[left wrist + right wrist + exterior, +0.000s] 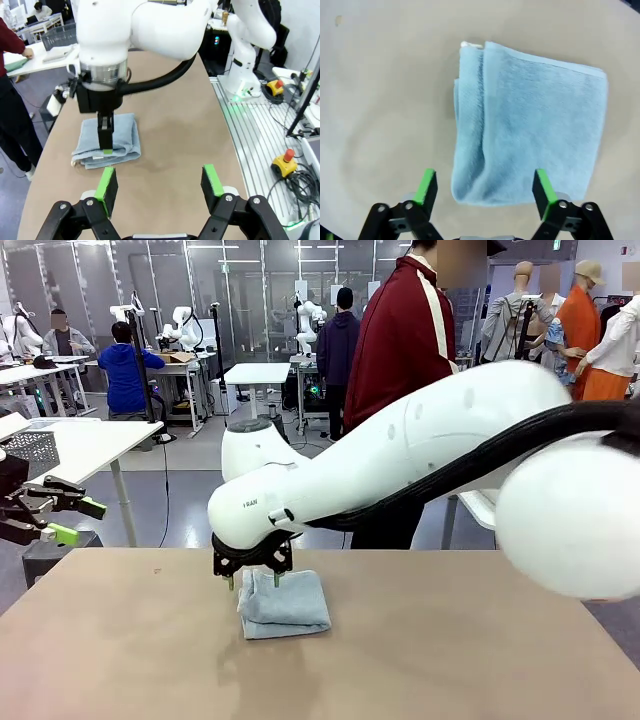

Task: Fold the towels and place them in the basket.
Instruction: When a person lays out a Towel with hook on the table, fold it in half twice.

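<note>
Towel [535,120] is folded, pale blue, flat mid-counter [480,660]. Right hand [485,190] is straight above it, pointing down, so that arm is the nearer one by far. Left hand [76,521] is well off to the towel's left, past the counter edge.

Towel is close to square. Its stacked fold edge runs crosswise to the line between the right hand's fingers. One finger sits just outside that fold edge and the other is over the cloth, so lowering and closing would pinch the thick side.

Right hand is spread wide and holds nothing. Its tips are a little above the towel, not touching it. Left hand is also spread and holds nothing.

Basket [35,452] looks to be on a white table [100,440], well left of the towel and beyond it.
</note>
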`<state>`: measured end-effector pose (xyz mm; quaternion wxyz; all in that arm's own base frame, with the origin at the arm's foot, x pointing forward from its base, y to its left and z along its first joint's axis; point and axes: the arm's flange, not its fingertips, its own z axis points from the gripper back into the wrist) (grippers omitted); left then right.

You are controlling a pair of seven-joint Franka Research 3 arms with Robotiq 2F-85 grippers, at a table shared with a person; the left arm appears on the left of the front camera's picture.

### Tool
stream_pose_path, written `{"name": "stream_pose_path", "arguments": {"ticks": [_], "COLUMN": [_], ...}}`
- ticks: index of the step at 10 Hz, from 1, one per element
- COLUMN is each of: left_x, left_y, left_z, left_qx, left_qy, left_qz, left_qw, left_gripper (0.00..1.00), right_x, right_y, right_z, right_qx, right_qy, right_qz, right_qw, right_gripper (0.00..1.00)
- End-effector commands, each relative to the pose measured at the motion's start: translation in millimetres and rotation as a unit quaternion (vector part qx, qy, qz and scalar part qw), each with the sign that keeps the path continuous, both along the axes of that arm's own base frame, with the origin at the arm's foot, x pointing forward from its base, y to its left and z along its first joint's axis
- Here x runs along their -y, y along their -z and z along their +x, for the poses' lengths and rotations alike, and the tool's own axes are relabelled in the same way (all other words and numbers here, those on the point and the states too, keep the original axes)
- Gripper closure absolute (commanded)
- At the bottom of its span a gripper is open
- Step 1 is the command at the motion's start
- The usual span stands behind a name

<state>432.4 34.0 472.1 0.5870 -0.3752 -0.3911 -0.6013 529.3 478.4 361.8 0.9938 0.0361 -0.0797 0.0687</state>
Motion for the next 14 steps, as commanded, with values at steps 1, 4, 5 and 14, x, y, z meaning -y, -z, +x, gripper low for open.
{"name": "stream_pose_path", "arguments": {"ticks": [1,4,5,14], "left_x": [0,0,0,0], "left_y": [-2,-2,-2,-2], "left_z": [-4,-4,-4,-4], "left_qx": [0.004,0.004,0.004,0.004], "left_qy": [0.003,0.003,0.003,0.003], "left_qz": [-0.008,-0.008,-0.008,-0.008], "left_qw": [1.0,1.0,1.0,1.0], "left_gripper": [0.15,0.15,0.15,0.15], "right_x": [43,109,127,140], "right_y": [-26,-59,-69,-84], "right_z": [-27,-41,-44,-37], "right_qx": [0.022,0.049,0.055,0.061], "right_qy": [-0.012,-0.023,-0.011,0.006], "right_qz": [-0.001,0.019,0.03,0.02], "right_qw": [1.0,0.998,0.998,0.998], "right_gripper": [0.0,0.0,0.0,0.0]}}
